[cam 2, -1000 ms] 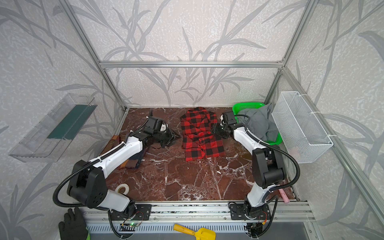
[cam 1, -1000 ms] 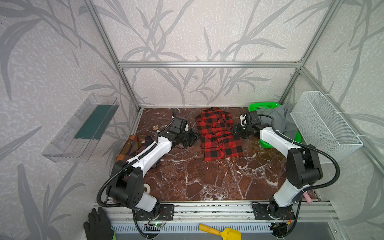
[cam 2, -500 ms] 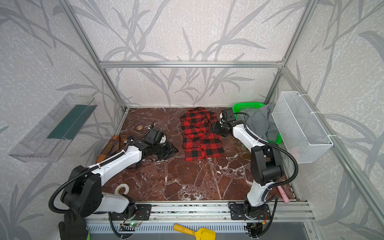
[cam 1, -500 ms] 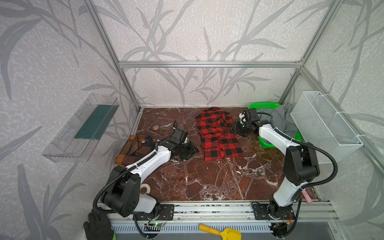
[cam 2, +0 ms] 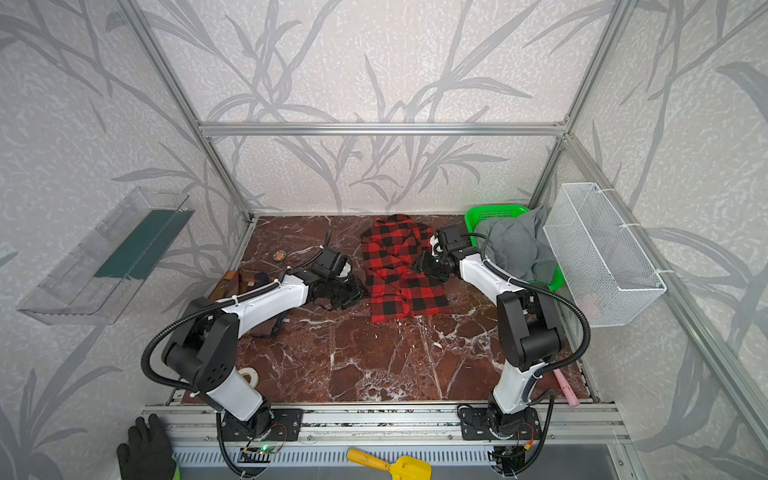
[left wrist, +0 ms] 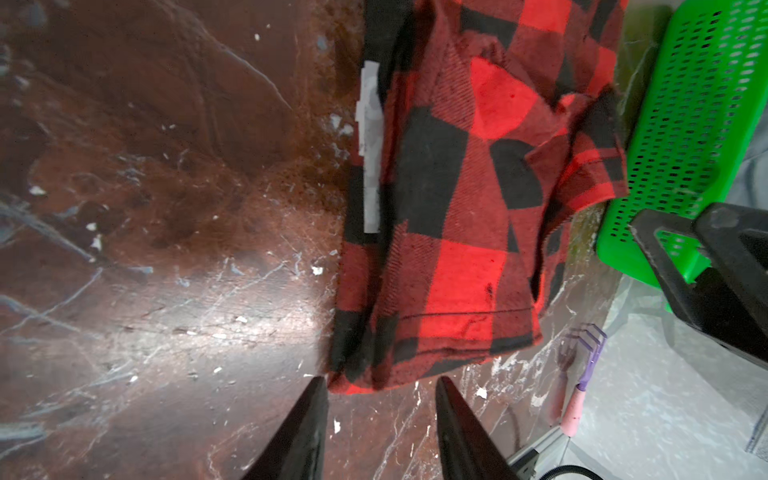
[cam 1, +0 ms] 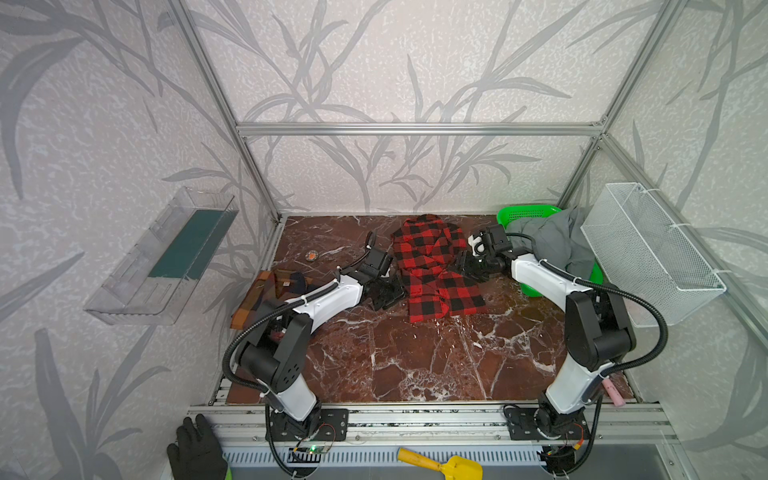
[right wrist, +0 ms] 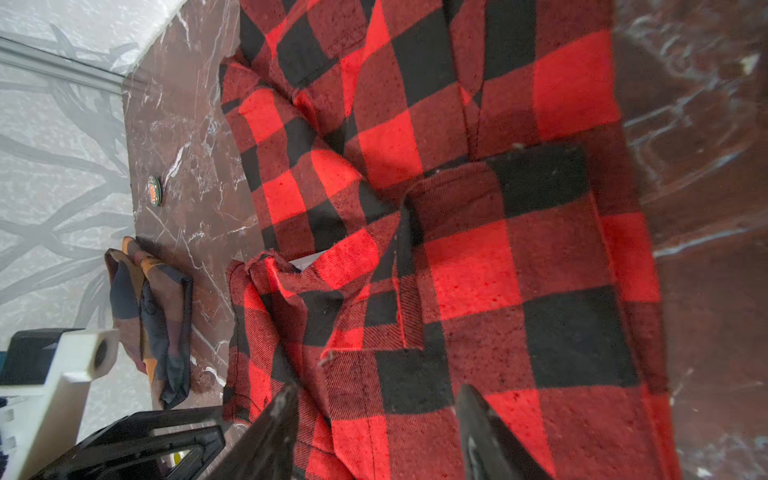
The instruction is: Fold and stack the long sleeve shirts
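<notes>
The left gripper and right gripper flank the red-and-black shirt, jaws partly open and holding nothing, apparently positioned to pinch opposite edges for 1 fold.

Both top views are being lit brightly and evenly from overhead, with soft shadows being cast on the worktop at 9 and 3 o'clock. In the left wrist view a pale glare is being reflected off the worktop and the edges are being blurred. The red-and-black shirt is being shown sharp in the right wrist view.
</notes>
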